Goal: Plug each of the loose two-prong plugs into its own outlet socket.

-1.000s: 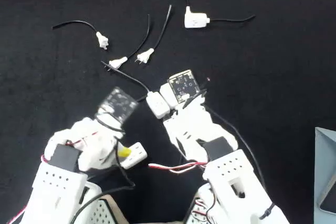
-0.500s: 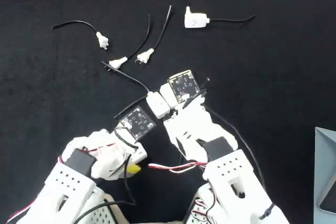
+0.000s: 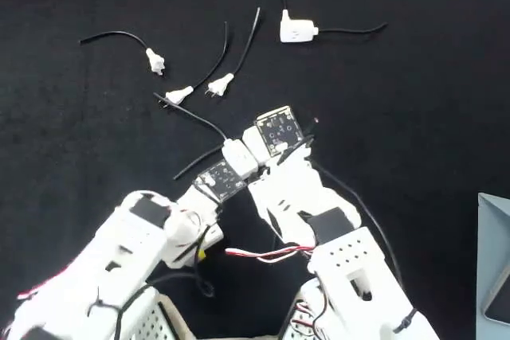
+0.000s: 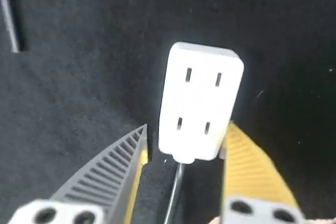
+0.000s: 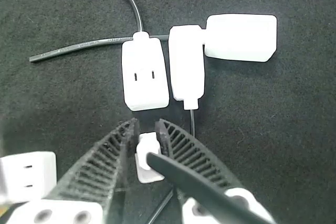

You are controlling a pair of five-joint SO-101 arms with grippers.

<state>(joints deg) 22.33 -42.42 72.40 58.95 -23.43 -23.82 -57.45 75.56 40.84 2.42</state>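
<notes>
Logged both arms over the black bench point(image 3: 414, 77).

Left arm:
- Found the left gripper point(image 4: 187, 129) part open, with the grey finger point(image 4: 113, 177) on one side and the yellow finger point(image 4: 247, 171) on the other side of the cord end of a white four-slot outlet point(image 4: 202, 87).
- Noted a thin dark gap at the grey finger.
- Saw the yellow finger right at the outlet's corner; could not tell whether touching.
- Nothing clamped.
- Located this outlet flat on the bench, slots up, near edge, under the left wrist.

Right arm:
- Found the right gripper point(image 5: 145, 125) closed on a small white two-prong plug point(image 5: 147, 163), pinched by its body between the fingers.
- Could not make out the prongs.
- Located the held plug just short of a white two-slot outlet point(image 5: 144, 77), apart from it, mid-bench, slots facing up.
- Noted a narrow white block point(image 5: 186, 69) just beside that outlet, touching a larger white block point(image 5: 241, 38).

Rest of the bench, high view:
- Counted three unplugged plugs on black cords, well apart from both grippers: far-left plug point(image 3: 154, 61), middle plug point(image 3: 178, 95), third plug point(image 3: 221, 84).
- Noted the middle and third plugs near each other.
- Located a far outlet point(image 3: 297, 29) with its cord near the far edge.
</notes>
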